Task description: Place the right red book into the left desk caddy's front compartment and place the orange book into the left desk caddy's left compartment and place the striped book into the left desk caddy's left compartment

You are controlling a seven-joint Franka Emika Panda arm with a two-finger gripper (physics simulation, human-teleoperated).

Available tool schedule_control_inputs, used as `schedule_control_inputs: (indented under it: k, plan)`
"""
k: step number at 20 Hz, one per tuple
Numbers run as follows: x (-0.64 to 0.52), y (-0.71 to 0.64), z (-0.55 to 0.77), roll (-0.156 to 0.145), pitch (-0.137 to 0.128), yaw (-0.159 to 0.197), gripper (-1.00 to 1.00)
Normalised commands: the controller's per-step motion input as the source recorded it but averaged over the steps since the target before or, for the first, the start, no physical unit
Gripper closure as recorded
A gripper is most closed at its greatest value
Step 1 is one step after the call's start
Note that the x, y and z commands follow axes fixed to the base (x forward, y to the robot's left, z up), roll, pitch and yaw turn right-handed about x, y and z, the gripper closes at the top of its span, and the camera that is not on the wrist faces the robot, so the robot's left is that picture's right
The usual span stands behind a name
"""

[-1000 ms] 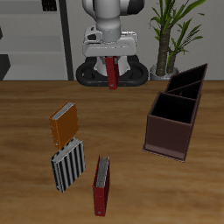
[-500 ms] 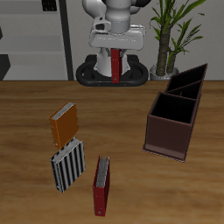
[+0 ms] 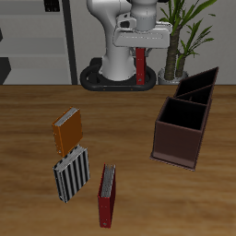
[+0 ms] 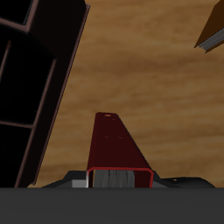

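Wood-grain counter [image 3: 129,138], matte brown planks. Landmark = left desk caddy [image 3: 196,85], a near-black open box w/ thin reddish rims and inner dividers, at the counter's far side.

Going across the exterior view: orange book [image 3: 66,131], small plain hardback, pale page edge showing, stands upright well apart from the caddy, nearer the front edge than it. Striped book [image 3: 70,174], thin b/w stripes, sits just in front of the orange one, edges nearly touching. Darker, longer red book [image 3: 107,194] w/ grey pages stands beside the striped one, closest to the front edge. Dark reddish-brown front compartment, boxy, open top, is part of the same caddy.

Wide bare counter between the books and the caddy; plenty of room.

End effector [image 3: 140,57] is up off the counter, behind and above the caddy, fingers clamped on right red book [image 3: 140,67], which hangs upright. Wrist view: book [image 4: 115,149] juts out over wood, caddy dividers [image 4: 35,79] close beside.
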Motion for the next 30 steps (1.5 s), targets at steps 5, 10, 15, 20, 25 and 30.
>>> schedule_control_inputs:
  k: [5, 10, 15, 20, 25, 30]
  plan:
    - [0.3, 0.18, 0.19, 0.012, 0.012, -0.021, 1.0]
    - [0.43, 0.18, 0.19, -0.017, 0.006, -0.041, 1.0]
    - [0.4, 0.19, 0.22, -0.022, 0.013, -0.055, 1.0]
    - [0.35, 0.23, 0.21, -0.03, 0.007, -0.031, 1.0]
    - [0.36, 0.17, 0.01, -0.008, 0.107, -0.106, 1.0]
    - [0.01, 0.15, -0.11, 0.047, 0.091, -0.053, 1.0]
